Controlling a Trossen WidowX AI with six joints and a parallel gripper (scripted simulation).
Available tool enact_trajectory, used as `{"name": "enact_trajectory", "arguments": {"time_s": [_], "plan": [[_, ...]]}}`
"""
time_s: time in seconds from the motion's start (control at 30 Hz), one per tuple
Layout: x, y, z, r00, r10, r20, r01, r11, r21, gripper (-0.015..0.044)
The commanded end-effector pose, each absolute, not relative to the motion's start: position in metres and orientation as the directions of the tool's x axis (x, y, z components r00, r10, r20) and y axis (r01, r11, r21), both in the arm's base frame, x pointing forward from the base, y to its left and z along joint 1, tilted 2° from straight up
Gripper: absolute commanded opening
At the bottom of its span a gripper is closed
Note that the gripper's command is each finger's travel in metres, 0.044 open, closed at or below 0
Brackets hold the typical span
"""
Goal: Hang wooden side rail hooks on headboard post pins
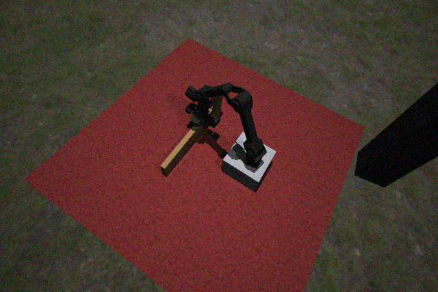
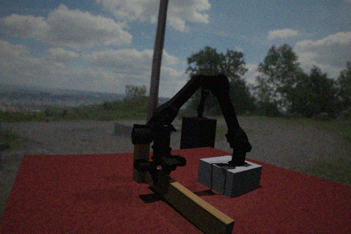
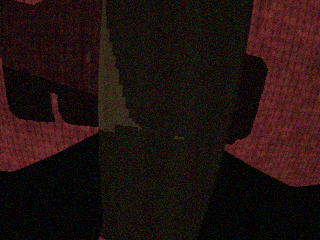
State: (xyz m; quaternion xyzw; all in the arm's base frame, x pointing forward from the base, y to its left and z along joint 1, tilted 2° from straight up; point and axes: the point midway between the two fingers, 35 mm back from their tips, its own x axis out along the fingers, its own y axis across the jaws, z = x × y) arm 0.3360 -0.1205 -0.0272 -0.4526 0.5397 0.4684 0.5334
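The wooden rail [image 1: 179, 148] [image 2: 202, 203] [image 3: 160, 175] slants across the red mat, with its far end low on the mat, at the lower left in the top view. Its other end reaches in under the arm, close to the upright wooden post [image 1: 217, 103] [image 2: 141, 152]. My gripper [image 1: 201, 126] [image 2: 160, 170] [image 3: 151, 135] points down and is shut on the rail near that post-side end. The steel hooks, the slot and its pins are hidden by the gripper and dark shadow, so I cannot tell whether the hooks sit on the pins.
The arm's base stands on a white-topped block [image 1: 263, 170] [image 2: 243, 181], to the right of the rail. The red mat [image 1: 226, 232] [image 2: 71, 192] lies under everything. A large dark beam [image 1: 395, 147] shows at the right in the top view.
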Motion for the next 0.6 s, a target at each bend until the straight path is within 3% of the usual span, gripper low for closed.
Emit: {"name": "enact_trajectory", "arguments": {"time_s": [0.0,0.57], "plan": [[0.3403,-0.1216,-0.0200,-0.001,0.007,-1.000,-0.988,0.152,0.003,0.0000],[0.3403,-0.1216,-0.0172,-0.001,0.007,-1.000,-0.988,0.152,0.003,0.0000]]}}
